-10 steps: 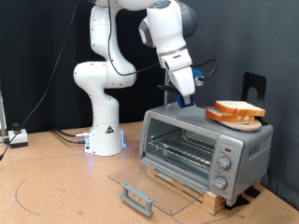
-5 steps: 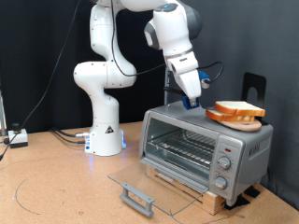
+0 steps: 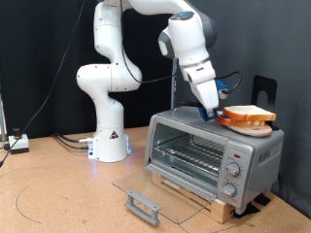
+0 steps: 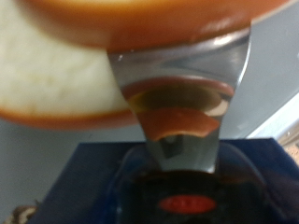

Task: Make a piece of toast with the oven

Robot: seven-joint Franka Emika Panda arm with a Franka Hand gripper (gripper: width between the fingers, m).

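A: Where is the bread right now?

B: Two slices sit stacked on the flat top of the oven (image 3: 214,155), toward the exterior view's right. The piece of toast (image 3: 249,114) is the upper one, pale on its face with an orange-brown crust; the second slice (image 3: 243,123) lies beneath it, its edge poking out on the side toward the arm.

A: And the oven itself, is anything inside?

B: The glass door (image 3: 146,190) is folded fully down, lying flat in front with its grey bar handle (image 3: 142,204) at the near edge. Inside I can see the wire rack (image 3: 190,153), and nothing rests on it. The oven stands on a wooden board (image 3: 209,199). The round knobs (image 3: 233,172) run down the front panel on the exterior view's right.

A: What about the gripper?

B: The gripper (image 3: 213,114) is down at the oven's top, right beside the stack, on the stack's left in the exterior view. In the wrist view the toast (image 4: 140,23) fills the upper part of the picture, with the other slice (image 4: 56,79) just beside it, and the metal blade of a held tool reaches up to the crust.

A: Is the pincer apart or clamped?

B: Clamped, on the tool with the metal blade, not on the bread.
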